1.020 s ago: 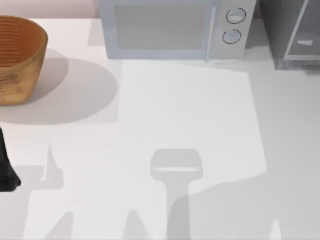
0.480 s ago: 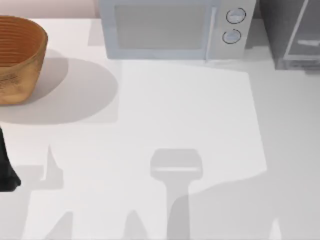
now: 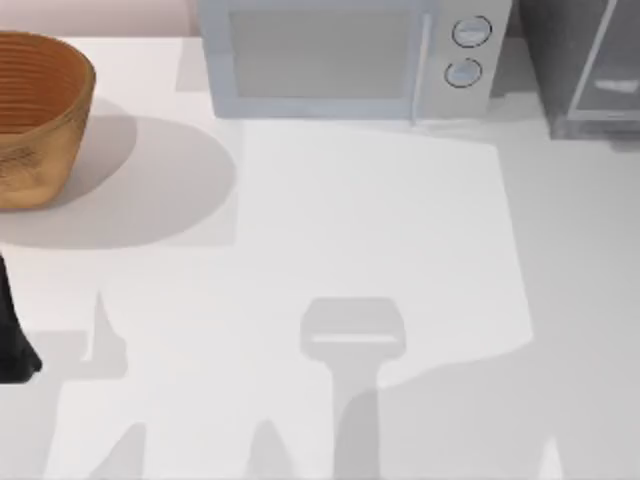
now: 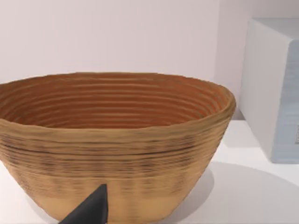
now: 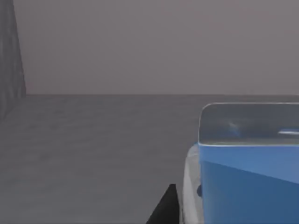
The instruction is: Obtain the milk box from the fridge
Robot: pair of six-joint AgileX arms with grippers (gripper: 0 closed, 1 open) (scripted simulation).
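R gripper is inside the fridge: R wrist cam looks across the dark grey floor to the back wall. The milk box stands on that floor, blue face up close, just beside the dark gripper tip. Can't tell how wide the R gripper is, or whether it has hold of the carton at all, so don't log a grasp. L gripper is parked at the table's left edge facing the basket, holding nothing that I can see. Its opening: can't tell either.

Risks from here, my read only:
- Off-centre grip. The carton sits to one side of the R wrist view, not in the middle. If you close like this you prob. catch a corner, and it twists or pops out.
- Shove instead of grab. The carton is about gripper width, so there's little margin. Push fwd a bit more and you tip it or slide it deeper.
- Pull-out snag. The way out runs past the door and pale frame at the back right corner, w/ the microwave next door. A skewed retreat could clip the frame and knock the carton loose.
- Weak hold: the carton could drop on the way out.
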